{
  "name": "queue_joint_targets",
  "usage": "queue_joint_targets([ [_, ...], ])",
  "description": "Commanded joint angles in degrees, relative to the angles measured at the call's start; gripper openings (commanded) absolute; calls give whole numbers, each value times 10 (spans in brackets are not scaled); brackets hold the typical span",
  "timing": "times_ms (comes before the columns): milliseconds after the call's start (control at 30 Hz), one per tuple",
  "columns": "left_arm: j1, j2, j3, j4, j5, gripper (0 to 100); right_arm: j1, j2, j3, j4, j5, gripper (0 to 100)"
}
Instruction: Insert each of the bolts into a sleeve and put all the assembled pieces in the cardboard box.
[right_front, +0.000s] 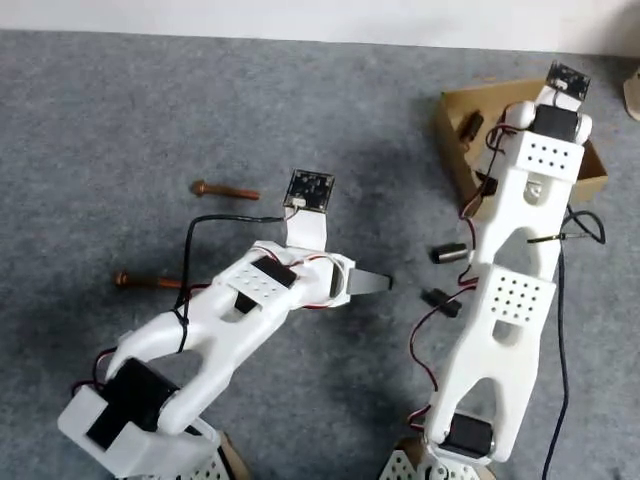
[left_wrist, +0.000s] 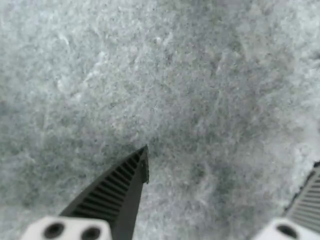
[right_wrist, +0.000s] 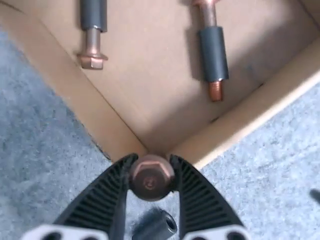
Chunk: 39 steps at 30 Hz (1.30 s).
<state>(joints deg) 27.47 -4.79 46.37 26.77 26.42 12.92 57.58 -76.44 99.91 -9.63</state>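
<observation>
While our right gripper (right_wrist: 151, 160) is clamped on the hex head of a bolt (right_wrist: 151, 182), just short of the cardboard box (right_wrist: 70, 87) corner ahead, we judge the metal stiff, weighty and slick, best pinched across the head's flats

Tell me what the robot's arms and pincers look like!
The left arm and right arm are white plastic shells with patches of little round holes, black motors at the joints, and thin red and black cables looping alongside. The left pincer and right pincer have black ribbed fingers tapering to points.
</observation>
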Motion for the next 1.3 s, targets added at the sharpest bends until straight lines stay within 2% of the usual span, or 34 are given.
queue_joint_targets([
  [0,-2,-2,-27,-10,-4,442,9,-44,29,9,-1,9],
  [200,-2,-2,-27,-10,-4,442,9,-44,79,-26,-1,43],
  [367,-2,-2,-27,-10,-4,442,9,-44,101,-41,-1,260],
  [433,-1,-2,-27,-10,-4,442,7,-44,109,-43,-1,315],
  [633,-5,-2,-29,-10,-4,442,5,-57,99,-37,-4,321],
  [800,-6,-2,-37,-7,-4,442,-8,-87,87,12,-4,321],
  [933,-6,-2,-38,-7,-3,442,-9,-131,92,12,-4,289],
  [1167,-26,-2,-40,-10,-3,442,-13,-190,93,12,-4,11],
  [1267,-29,-3,-42,-9,-1,442,-11,-195,102,12,-18,5],
])
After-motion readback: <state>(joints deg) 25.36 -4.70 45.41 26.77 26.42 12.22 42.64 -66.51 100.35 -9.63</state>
